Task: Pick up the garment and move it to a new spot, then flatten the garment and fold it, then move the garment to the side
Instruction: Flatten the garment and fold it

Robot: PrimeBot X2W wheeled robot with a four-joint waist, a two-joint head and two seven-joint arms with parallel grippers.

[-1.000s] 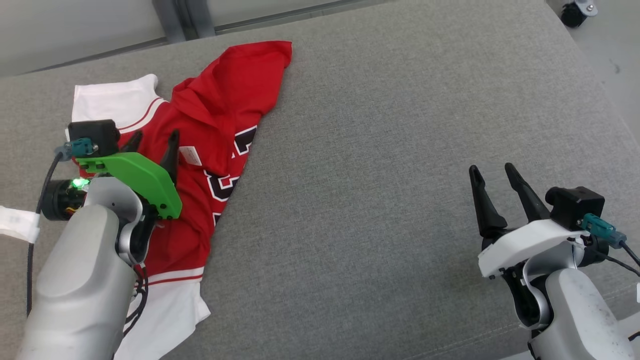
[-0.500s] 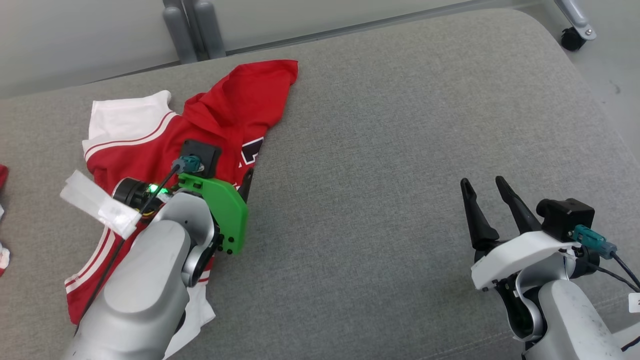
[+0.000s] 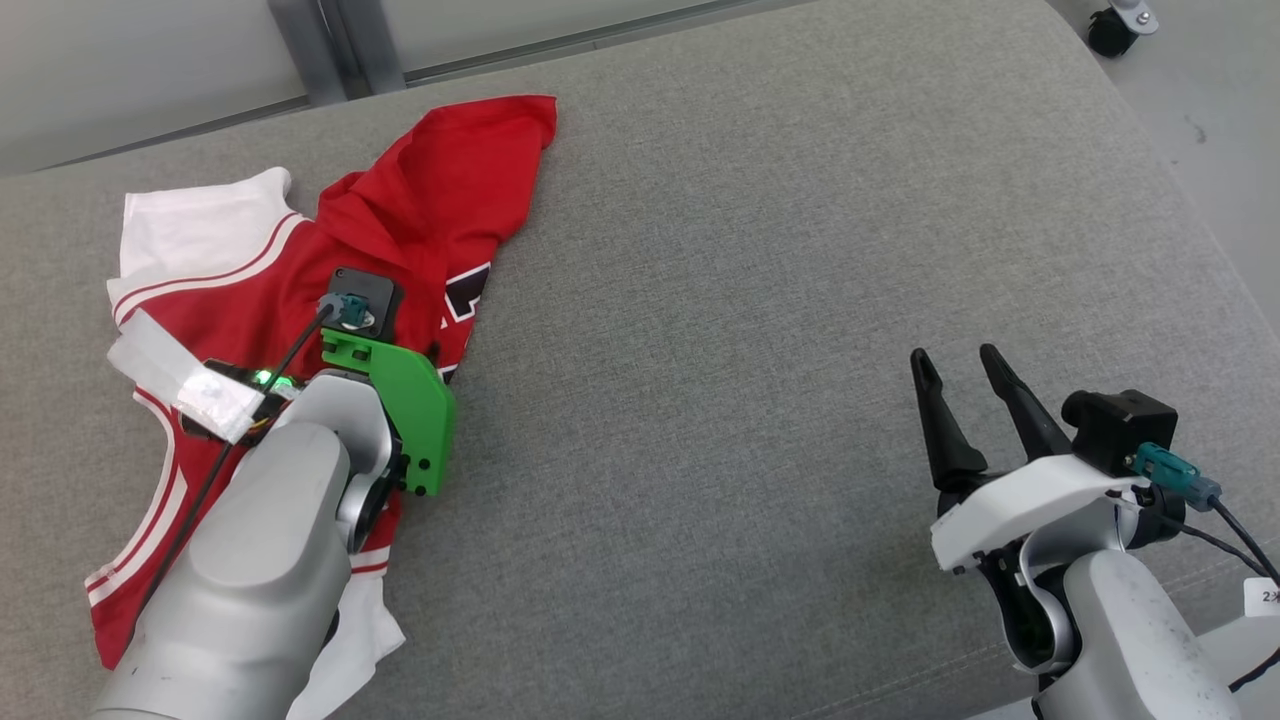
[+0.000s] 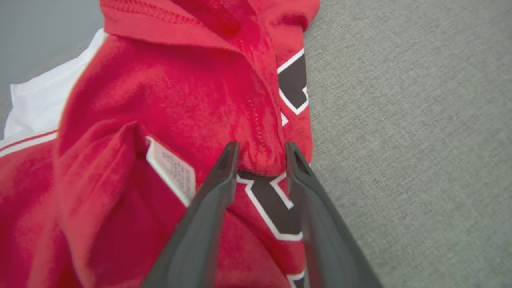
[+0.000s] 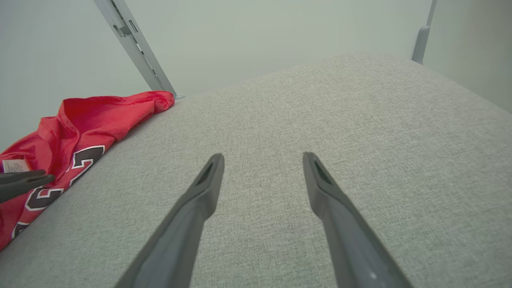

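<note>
Though the left gripper (image 4: 260, 150) is down on the jersey (image 3: 400, 220), I can't tell whether it has truly bitten. Its two dark fingers stand partway in on either side of a small puckered ridge of red cloth, just above the black lettering (image 4: 276, 204) and beside the white label (image 4: 172, 172). The jersey lies crumpled on the far left part of the grey cushion (image 3: 750, 300), with one red sleeve reaching toward the cushion's back edge and the white trim toward its left and near sides. The right gripper (image 3: 954, 353) hangs spread wide and empty over the cushion's bare near-right part, well apart from the cloth.

What worries me is how thin that pinch looks. If the fingers catch only the top layer, the ridge could slide out as the arm rises and the jersey would flop back in a worse heap. With just one hold point, the rest would hang bunched and could land folded on itself at the new spot, making the flattening harder. Tips pressed too low might also snag the cushion's weave.
</note>
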